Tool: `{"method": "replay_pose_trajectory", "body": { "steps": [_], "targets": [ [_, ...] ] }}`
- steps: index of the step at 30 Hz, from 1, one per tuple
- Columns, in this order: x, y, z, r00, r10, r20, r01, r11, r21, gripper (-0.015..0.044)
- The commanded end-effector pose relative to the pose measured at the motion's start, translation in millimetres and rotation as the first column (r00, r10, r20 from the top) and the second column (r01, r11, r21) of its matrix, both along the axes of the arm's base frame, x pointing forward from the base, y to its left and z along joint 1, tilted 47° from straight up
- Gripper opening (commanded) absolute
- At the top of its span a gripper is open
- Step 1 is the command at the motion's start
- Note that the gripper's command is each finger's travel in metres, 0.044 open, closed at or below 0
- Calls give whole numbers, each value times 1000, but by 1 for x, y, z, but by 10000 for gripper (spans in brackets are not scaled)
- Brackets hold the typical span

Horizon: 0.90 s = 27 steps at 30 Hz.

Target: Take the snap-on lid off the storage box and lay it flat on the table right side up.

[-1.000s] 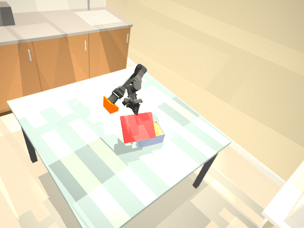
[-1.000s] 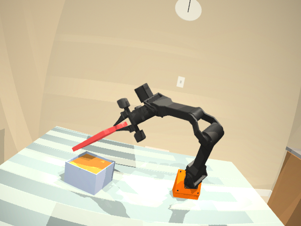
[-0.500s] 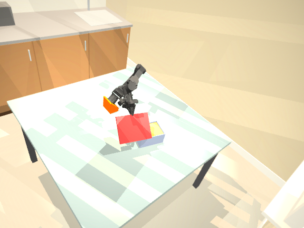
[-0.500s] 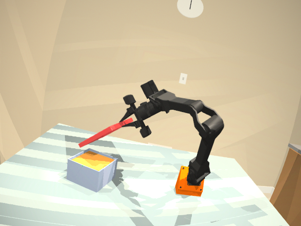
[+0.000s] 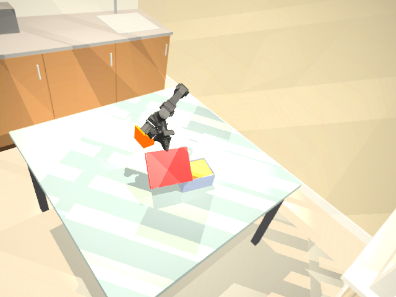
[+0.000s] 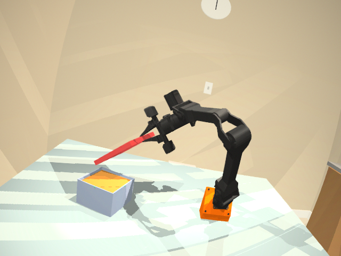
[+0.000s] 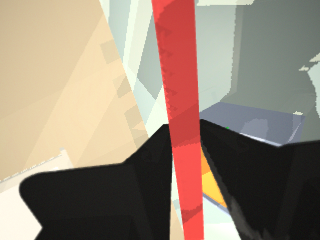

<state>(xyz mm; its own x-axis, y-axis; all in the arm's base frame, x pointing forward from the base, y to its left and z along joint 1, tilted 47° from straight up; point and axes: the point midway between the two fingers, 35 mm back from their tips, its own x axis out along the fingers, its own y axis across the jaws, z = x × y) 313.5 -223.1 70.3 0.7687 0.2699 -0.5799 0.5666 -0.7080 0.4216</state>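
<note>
The red lid point(image 5: 167, 168) point(image 6: 121, 150) point(image 7: 182, 90) is off the box and in the air, tilted, with its far edge lower than the edge at the fingers. My gripper point(image 5: 166, 149) point(image 6: 141, 138) point(image 7: 183, 128) is shut on the lid's edge, one finger on each face. The blue-grey storage box point(image 5: 197, 185) point(image 6: 95, 197) point(image 7: 260, 120) stands upright and open on the table, with yellow-orange inside. In the top view the lid hides the box's left part. In the wrist view a finger hides much of the box.
The table point(image 5: 105, 255) point(image 6: 170, 237) carries the box and the arm's orange base point(image 5: 142, 139) point(image 6: 214, 215). The table's edge lies beyond the box in the exterior view. A counter with wooden cabinets point(image 5: 84, 77) stands behind the table in the top view.
</note>
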Motion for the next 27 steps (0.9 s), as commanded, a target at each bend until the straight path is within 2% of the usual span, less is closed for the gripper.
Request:
{"method": "replay_pose_trajectory", "body": {
  "steps": [1, 27],
  "targets": [
    [-3, -7, -3, 1000, -2, 7, 2, 1000, -4, 0],
    [-24, -40, -38, 1000, -2, 6, 2, 1000, -8, 0]
  ]
}}
